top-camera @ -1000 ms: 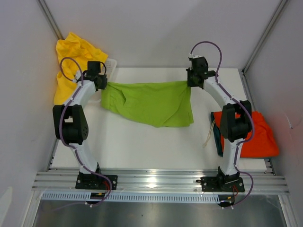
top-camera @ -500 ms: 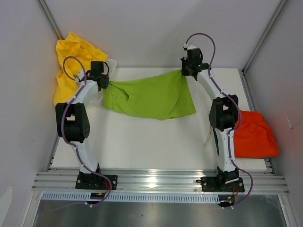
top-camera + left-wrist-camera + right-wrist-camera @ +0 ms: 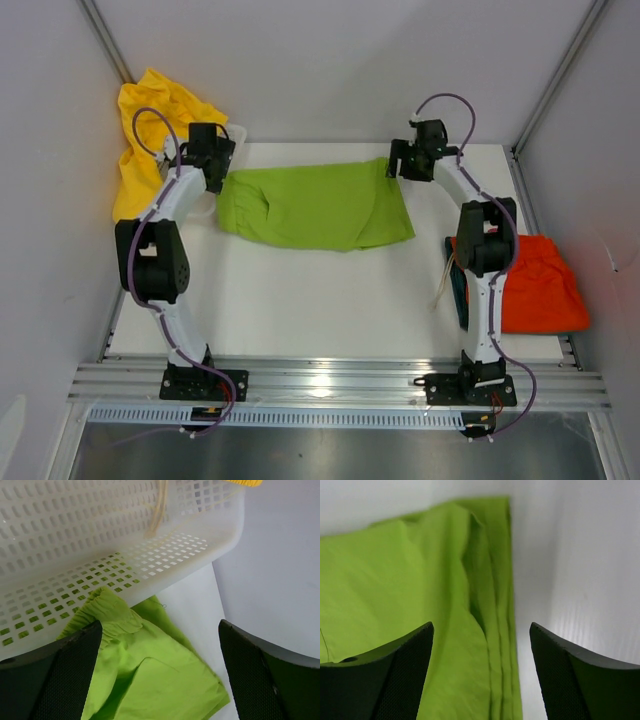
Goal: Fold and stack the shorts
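Your left pincer (image 3: 159, 630) and right pincer (image 3: 480, 630) both gape wide, holding nothing. The lime-green fabric shorts (image 3: 315, 208) lie flat on the white desk (image 3: 300, 300) between and beneath them.

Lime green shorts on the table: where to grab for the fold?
Probably the gathered waistband at the left end of the lime green shorts, coming straight down: the cloth lies flat, and that bunched elastic gives the thickest ridge to pinch.
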Motion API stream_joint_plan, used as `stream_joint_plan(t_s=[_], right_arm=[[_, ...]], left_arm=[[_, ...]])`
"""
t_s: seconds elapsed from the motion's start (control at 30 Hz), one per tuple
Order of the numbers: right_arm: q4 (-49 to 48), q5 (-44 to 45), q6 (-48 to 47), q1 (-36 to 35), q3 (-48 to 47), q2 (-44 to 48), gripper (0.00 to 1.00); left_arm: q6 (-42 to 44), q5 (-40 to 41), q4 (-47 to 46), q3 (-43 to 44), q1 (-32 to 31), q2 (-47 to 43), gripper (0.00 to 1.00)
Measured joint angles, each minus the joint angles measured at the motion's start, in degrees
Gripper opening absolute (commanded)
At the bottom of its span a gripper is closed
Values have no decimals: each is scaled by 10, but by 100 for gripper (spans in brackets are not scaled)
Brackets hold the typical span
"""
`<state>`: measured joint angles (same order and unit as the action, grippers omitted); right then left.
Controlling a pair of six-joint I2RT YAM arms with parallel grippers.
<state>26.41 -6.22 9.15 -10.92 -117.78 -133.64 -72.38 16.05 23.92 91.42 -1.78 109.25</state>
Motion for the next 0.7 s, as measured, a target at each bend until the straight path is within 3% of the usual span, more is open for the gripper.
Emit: stream_joint_plan(t_s=[0.3, 0.7], right_arm=[[-6, -68, 38, 42, 240, 147, 80], [-29, -85, 44, 31, 255, 126, 78]], left_arm=[[90, 4, 37, -21, -24, -83, 99], [152, 1, 54, -34, -43, -158, 99]])
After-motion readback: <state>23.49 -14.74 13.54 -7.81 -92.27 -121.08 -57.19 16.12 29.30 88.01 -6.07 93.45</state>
